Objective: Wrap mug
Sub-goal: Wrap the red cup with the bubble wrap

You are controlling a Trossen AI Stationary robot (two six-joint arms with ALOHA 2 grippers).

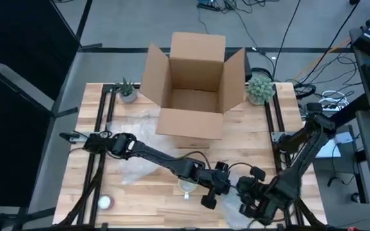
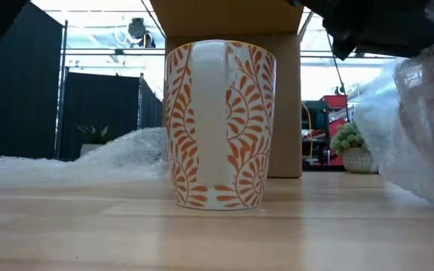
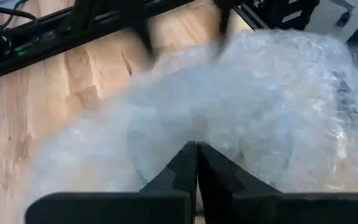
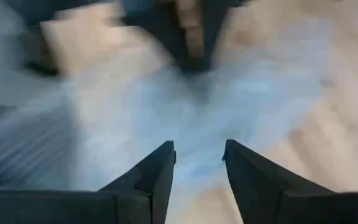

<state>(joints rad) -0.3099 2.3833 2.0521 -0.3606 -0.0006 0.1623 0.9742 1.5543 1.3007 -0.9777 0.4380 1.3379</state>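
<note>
Mug [image 2: 221, 124]: seen closest in the low view, standing upright on the wooden tabletop [image 1: 140, 192] near its front edge, handle facing the camera; white with an orange leaf pattern; not wrapped.
Bubble wrap [image 3: 241, 118]: a crumpled clear sheet is wrapped around a second, red-patterned item at the front edge of the tabletop, just beside the mug toward the right corner; more wrap lies across the middle of the tabletop.
Left gripper [image 3: 196, 163]: reached across to the front edge, beside the mug; its fingers are pressed together and appear to be pinching the bubble wrap.
Right gripper [image 4: 199, 165]: held over the same sheet near the front right corner, facing the left gripper; its fingers are spread apart, with nothing between them.
Cardboard box [image 1: 194, 90]: set open at the back edge, flaps up.
Potted plants: one small plant [image 1: 127, 91] is placed left of the box, a rounder one [image 1: 259, 88] right of it.
</note>
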